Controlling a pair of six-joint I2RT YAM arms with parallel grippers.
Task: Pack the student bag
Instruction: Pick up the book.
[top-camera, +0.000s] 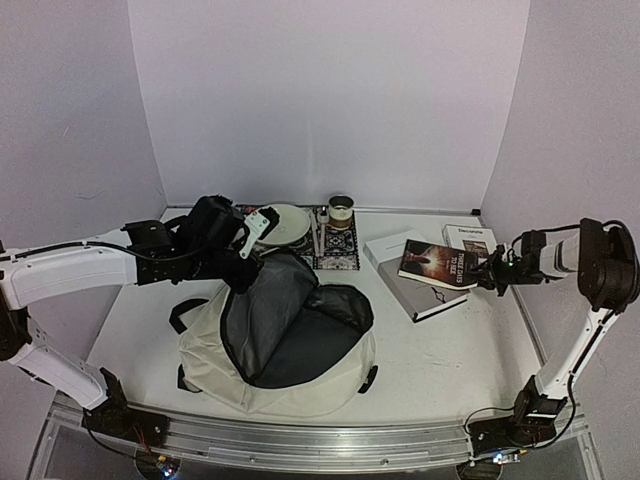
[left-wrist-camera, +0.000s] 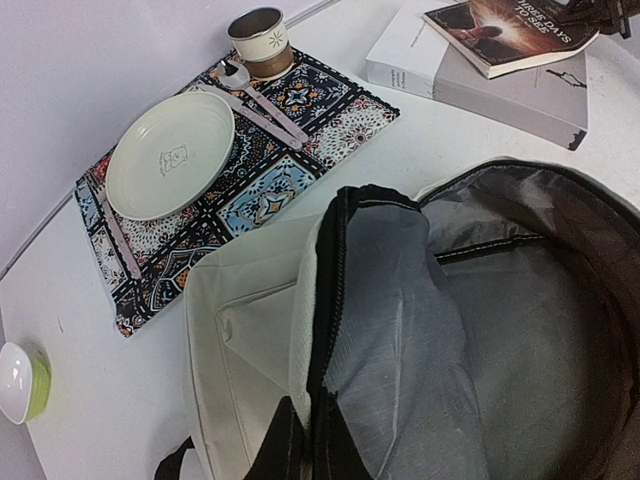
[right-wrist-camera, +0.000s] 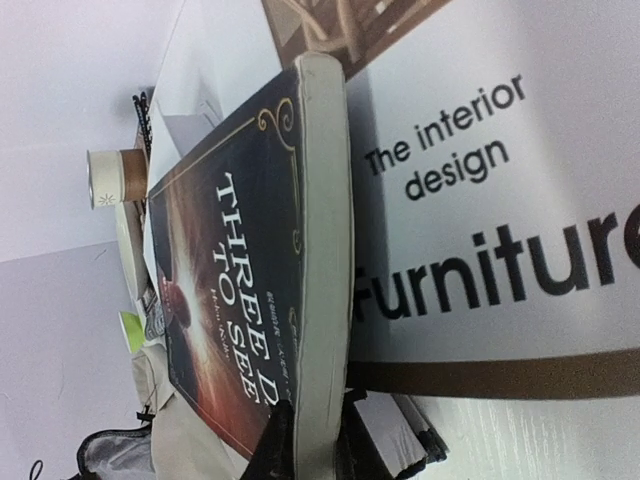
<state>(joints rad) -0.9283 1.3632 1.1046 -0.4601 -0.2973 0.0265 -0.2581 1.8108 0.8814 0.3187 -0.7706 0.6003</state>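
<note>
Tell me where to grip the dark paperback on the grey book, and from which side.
Pinch the dark paperback book at its right edge, coming from the right with the right hand. It is a thin slab atop the large grey book; that edge faces the hand, raised clear for a finger beneath.

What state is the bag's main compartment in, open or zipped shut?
Open: on the bag the flap is lifted back, the mouth gapes, and grey lining shows inside.

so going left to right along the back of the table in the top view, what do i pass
plate → cup → dark paperback → right gripper, closed on the paperback's right edge
</note>
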